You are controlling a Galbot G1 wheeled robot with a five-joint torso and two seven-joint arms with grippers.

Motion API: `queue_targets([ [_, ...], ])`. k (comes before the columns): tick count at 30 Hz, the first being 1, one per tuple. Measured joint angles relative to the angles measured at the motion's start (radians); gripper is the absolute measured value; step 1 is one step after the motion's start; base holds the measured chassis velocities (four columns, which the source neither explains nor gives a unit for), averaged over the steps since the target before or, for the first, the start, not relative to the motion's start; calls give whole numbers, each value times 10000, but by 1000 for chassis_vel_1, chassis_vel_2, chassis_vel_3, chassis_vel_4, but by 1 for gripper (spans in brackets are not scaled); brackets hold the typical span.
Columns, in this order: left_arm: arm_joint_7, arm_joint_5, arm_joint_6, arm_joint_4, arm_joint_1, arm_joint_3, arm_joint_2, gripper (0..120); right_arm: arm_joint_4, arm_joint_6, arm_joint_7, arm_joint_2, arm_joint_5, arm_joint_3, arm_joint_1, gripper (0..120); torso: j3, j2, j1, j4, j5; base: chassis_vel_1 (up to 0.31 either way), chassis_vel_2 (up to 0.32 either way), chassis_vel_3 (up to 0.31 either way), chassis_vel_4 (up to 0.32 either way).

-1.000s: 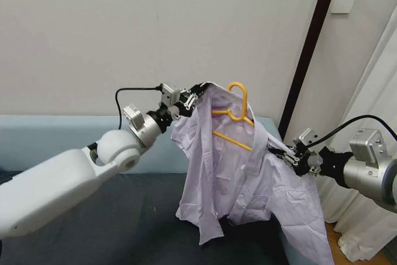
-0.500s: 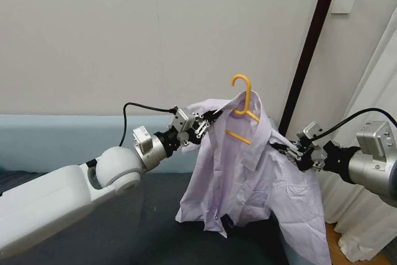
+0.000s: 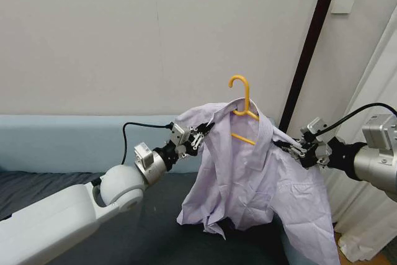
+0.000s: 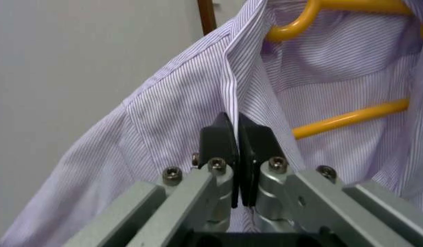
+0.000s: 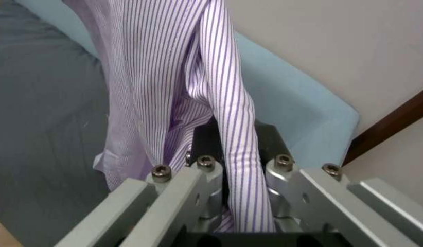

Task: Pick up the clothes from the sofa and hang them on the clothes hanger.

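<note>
A lilac striped shirt point(image 3: 248, 178) hangs on a yellow hanger point(image 3: 244, 111), held up in the air above the sofa. My left gripper point(image 3: 200, 134) is shut on the shirt's left shoulder; in the left wrist view its fingers point(image 4: 237, 141) pinch the cloth point(image 4: 184, 103) just below the collar, with the hanger point(image 4: 335, 121) beside. My right gripper point(image 3: 286, 147) is shut on the other shoulder; in the right wrist view a fold of the shirt point(image 5: 229, 108) runs between its fingers point(image 5: 266, 144).
The dark grey sofa seat point(image 3: 74, 190) with a pale blue backrest point(image 3: 56, 141) lies below. A dark wooden post point(image 3: 307, 54) of the clothes stand rises at the right, with a white curtain point(image 3: 372, 110) behind it.
The left gripper has moved down and the shirt is now lower at the left shoulder; the right gripper and the hanger have hardly moved.
</note>
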Motion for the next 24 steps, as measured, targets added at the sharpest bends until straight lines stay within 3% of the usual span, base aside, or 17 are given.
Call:
queue_targets([
  [3, -431, -95, 6, -268, 241, -98, -54, 4, 13, 33, 100, 127, 4, -21, -2, 4, 0, 0, 0, -5, 2, 0, 0, 0, 0],
  [7, -1033, -135, 223, -956, 1045, -743, 143, 22, -121, 113, 391, 219, 304, 207, 7, 4, -1, 0, 0, -7, 4, 0, 0, 0, 0],
  [9, -1143, -117, 232, -1012, 1222, -941, 235, 26, -173, 101, 455, 190, 418, 306, 8, 4, 0, 0, 0, -5, 3, 0, 0, 0, 0],
  [12, -1219, 44, 15, -1065, 1890, -1700, 471, 41, -281, -176, 1107, -7, 1387, 777, 9, 4, 0, 0, 0, -1, 2, 0, 0, 0, 0],
  [14, -1239, 84, -97, -1064, 2084, -1924, 469, 44, -285, -276, 1473, -80, 1854, 942, 9, 4, -1, 0, 0, -2, 2, 0, 0, 0, 0],
  [17, -1801, 386, -181, -1035, 3567, -3426, 127, 59, -366, -734, 3073, -520, 3770, 1651, -9, 4, -1, 0, 0, -8, 3, 0, 0, 0, 0],
  [18, -1801, 386, -181, -1035, 3567, -3426, 127, 59, -366, -734, 3073, -520, 3770, 1651, -9, 4, -1, 0, 0, -8, 3, 0, 0, 0, 0],
  [23, -2120, 1452, -634, -863, 6498, -5297, -630, 81, -652, -1125, 4912, -643, 5825, 2517, -20, 4, -1, 0, -1, -3, -1, 0, 0, 0, 0],
  [24, -2120, 1452, -634, -863, 6498, -5297, -630, 81, -652, -1125, 4912, -643, 5825, 2517, -20, 4, -1, 0, -1, -3, -1, 0, 0, 0, 0],
])
